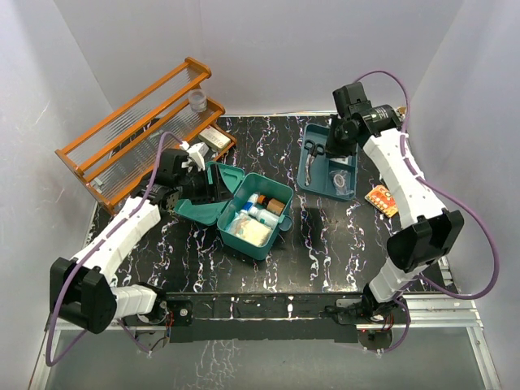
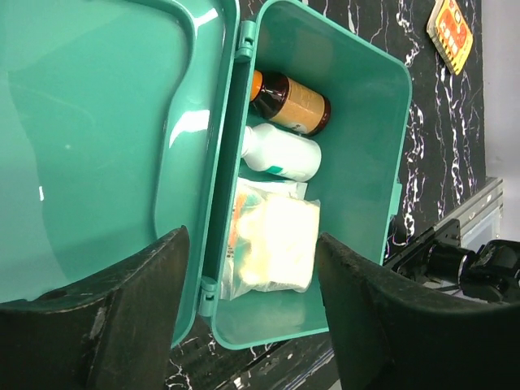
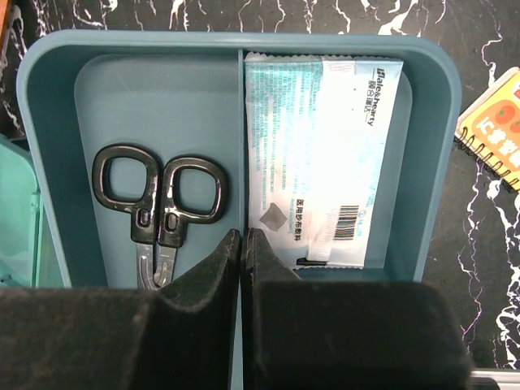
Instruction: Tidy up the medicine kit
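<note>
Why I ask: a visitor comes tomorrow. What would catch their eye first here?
The open medicine kit in the middle, lid thrown back, showing a brown bottle, a white bottle and a bagged pack, with the left pincer open above it. Back right, the shut right pincer lifts a flat tray holding black scissors and a white sachet.

Readable print: one packet.
On my right wrist view the white-and-blue packet (image 3: 321, 154) reads "Hale&hearty", with Chinese characters and a barcode lower down. I can't make out the orange card's (image 3: 497, 122) print.
</note>
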Tool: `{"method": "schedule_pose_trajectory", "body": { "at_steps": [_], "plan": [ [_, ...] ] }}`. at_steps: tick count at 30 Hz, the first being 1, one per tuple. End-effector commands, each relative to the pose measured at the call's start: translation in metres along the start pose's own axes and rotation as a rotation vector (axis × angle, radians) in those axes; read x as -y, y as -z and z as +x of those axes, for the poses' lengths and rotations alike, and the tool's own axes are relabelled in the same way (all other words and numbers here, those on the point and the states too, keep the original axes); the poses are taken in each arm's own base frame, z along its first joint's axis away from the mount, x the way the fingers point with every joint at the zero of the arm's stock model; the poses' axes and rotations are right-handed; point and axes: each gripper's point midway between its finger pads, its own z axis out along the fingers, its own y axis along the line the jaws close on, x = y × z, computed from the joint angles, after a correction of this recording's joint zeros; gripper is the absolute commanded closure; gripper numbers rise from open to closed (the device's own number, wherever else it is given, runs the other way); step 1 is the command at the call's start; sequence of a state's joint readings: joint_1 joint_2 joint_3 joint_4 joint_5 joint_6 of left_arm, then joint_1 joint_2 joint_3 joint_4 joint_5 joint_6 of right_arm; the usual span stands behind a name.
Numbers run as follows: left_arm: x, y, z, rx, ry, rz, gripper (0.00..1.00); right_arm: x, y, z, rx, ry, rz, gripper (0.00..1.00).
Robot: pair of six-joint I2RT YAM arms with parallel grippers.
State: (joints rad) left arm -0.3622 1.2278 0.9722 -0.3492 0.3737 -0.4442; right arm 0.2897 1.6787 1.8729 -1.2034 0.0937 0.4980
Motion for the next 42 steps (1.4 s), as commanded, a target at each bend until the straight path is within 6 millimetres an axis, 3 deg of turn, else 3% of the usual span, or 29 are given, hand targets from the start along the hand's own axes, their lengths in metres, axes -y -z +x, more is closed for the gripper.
{"method": "schedule_pose_trajectory", "body": {
  "at_steps": [1, 3, 6, 12, 18, 26, 34, 36, 39, 42],
  "plan": [
    [0.011, -0.006, 0.000, -0.016, 0.026, 0.066, 0.43, -0.009, 0.016, 0.003, 0.043, 0.006, -0.037, 1.00],
    [0.013, -0.009, 0.006, -0.037, 0.051, 0.077, 0.51, -0.009, 0.017, 0.006, 0.064, -0.003, -0.020, 1.00],
    [0.013, -0.009, 0.014, -0.068, 0.079, 0.086, 0.53, -0.011, 0.017, 0.011, 0.072, -0.005, -0.002, 1.00],
    [0.005, -0.010, 0.025, -0.092, 0.095, 0.045, 0.46, -0.025, 0.014, 0.021, 0.062, 0.008, -0.002, 1.00],
    [0.000, -0.015, 0.036, -0.127, 0.100, 0.029, 0.46, -0.044, 0.007, 0.040, 0.039, 0.057, 0.009, 1.00],
    [0.035, -0.009, 0.043, -0.150, 0.163, 0.163, 0.49, -0.061, -0.002, 0.058, 0.012, 0.043, -0.003, 1.00],
    [0.062, -0.022, 0.067, -0.217, 0.171, 0.227, 0.49, -0.079, -0.013, 0.080, 0.000, 0.043, 0.001, 1.00],
    [0.068, -0.025, 0.067, -0.212, 0.161, 0.227, 0.53, -0.084, -0.015, 0.085, -0.002, 0.053, 0.008, 1.00],
    [0.045, -0.022, 0.048, -0.092, 0.129, 0.038, 0.57, -0.089, -0.018, 0.088, 0.006, 0.075, 0.027, 1.00],
    [0.026, -0.006, 0.023, 0.057, 0.099, -0.086, 0.57, -0.094, -0.020, 0.089, 0.010, 0.096, 0.037, 1.00]
  ]
}}
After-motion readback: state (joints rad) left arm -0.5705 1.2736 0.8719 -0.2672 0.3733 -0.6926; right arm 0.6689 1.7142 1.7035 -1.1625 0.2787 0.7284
